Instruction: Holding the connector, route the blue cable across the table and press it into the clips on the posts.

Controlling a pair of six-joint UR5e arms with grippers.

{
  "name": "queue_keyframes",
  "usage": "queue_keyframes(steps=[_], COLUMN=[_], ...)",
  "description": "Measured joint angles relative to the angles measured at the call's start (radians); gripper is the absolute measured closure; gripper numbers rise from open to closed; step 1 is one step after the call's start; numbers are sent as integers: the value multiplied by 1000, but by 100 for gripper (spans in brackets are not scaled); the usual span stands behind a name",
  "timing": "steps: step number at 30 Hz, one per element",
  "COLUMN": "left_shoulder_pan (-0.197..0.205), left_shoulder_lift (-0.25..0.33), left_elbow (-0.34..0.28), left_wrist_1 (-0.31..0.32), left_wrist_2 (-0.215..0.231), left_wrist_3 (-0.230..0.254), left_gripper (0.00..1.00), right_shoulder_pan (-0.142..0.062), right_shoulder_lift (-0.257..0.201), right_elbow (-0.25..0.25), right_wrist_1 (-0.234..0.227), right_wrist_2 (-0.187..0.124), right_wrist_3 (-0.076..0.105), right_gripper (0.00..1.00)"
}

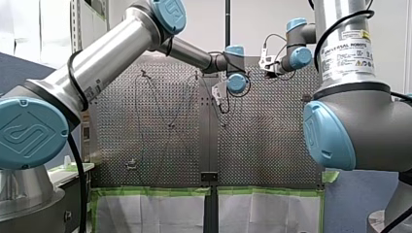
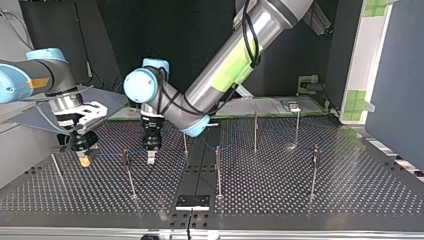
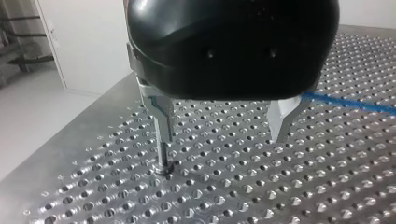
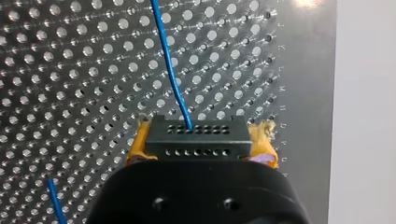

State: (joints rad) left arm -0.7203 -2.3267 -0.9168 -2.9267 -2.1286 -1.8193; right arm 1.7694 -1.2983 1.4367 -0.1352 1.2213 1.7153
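Observation:
My right gripper (image 4: pixel 201 136) has yellow pads and is shut on a black connector (image 4: pixel 196 140). The blue cable (image 4: pixel 168 60) leaves the connector and runs away over the perforated table. In the top view my right gripper (image 2: pixel 84 159) hangs low at the left, and the cable (image 2: pixel 107 154) runs from it toward a thin post (image 2: pixel 129 172). My left gripper (image 3: pixel 222 140) stands open just above the table with nothing between its metal fingers (image 3: pixel 159 119). The cable (image 3: pixel 345 102) lies off to one side of it. In the top view my left gripper (image 2: pixel 150 157) hangs just past that post.
Several thin upright posts stand on the perforated table (image 2: pixel 300 200), among them posts at the middle (image 2: pixel 218 170) and toward the right (image 2: pixel 314 170). A small black plate (image 2: pixel 192 201) sits at the near edge. Green-taped panels stand at the far right.

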Motion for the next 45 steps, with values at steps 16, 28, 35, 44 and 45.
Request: queue_keyframes(steps=[16, 28, 35, 44, 45], left_shoulder_pan=[-51, -46, -38, -24, -23], left_shoulder_lift=[107, 217, 277, 360, 368], left_elbow=[-114, -225, -285, -367, -375], left_wrist_1=[13, 112, 130, 198, 203], left_wrist_2=[16, -4, -20, -20, -20], left_wrist_3=[15, 36, 42, 20, 17], left_gripper=[0, 0, 0, 0, 0], right_shoulder_pan=[5, 12, 13, 15, 15], right_shoulder_lift=[1, 2, 3, 4, 4], right_elbow=[0, 1, 1, 1, 2], right_wrist_1=[2, 5, 5, 5, 5], right_wrist_2=[-5, -5, -5, -5, -5], right_wrist_3=[-1, -2, -2, -4, -5], right_gripper=[100, 100, 100, 100, 100])
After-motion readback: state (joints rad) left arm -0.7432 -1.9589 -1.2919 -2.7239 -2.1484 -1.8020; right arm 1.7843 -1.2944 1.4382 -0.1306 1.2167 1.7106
